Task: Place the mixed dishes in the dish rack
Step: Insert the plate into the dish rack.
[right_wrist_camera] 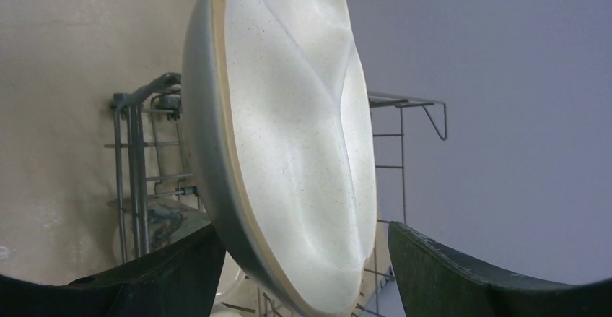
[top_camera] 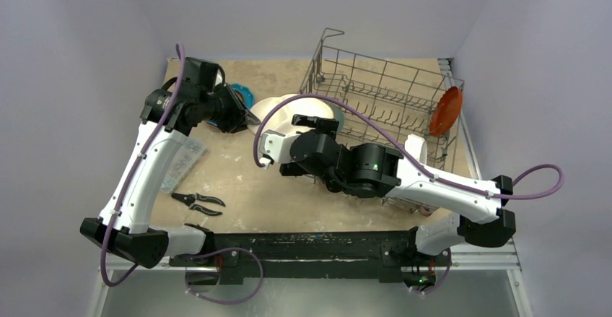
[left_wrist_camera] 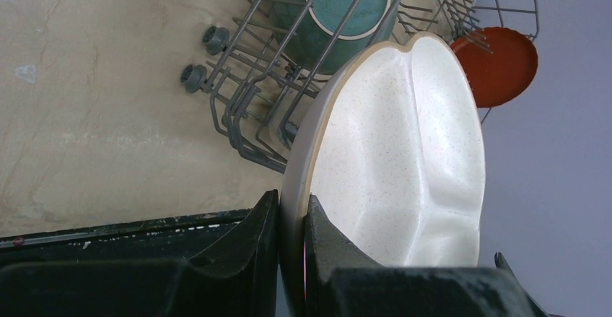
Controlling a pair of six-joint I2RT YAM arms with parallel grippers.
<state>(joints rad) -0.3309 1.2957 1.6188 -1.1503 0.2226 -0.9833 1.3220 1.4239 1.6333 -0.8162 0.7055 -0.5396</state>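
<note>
A white divided plate [top_camera: 283, 112] is held roughly level in the air at the near-left corner of the grey wire dish rack [top_camera: 390, 89]. My left gripper [top_camera: 247, 118] is shut on its left rim; in the left wrist view the fingers [left_wrist_camera: 263, 223] pinch the rim of the plate [left_wrist_camera: 397, 158]. My right gripper [top_camera: 312, 124] is open with its jaws on either side of the plate's other edge [right_wrist_camera: 289, 129], apart from it. An orange plate [top_camera: 446, 111] stands at the rack's right end. A teal bowl [left_wrist_camera: 339, 6] sits inside the rack [left_wrist_camera: 245, 122].
Black-handled pliers [top_camera: 198, 201] lie on the table at front left. A clear plastic compartment box [top_camera: 180, 164] lies under my left arm. A blue dish [top_camera: 242, 94] sits behind my left gripper. The rack's small wheels [left_wrist_camera: 195, 77] face the table.
</note>
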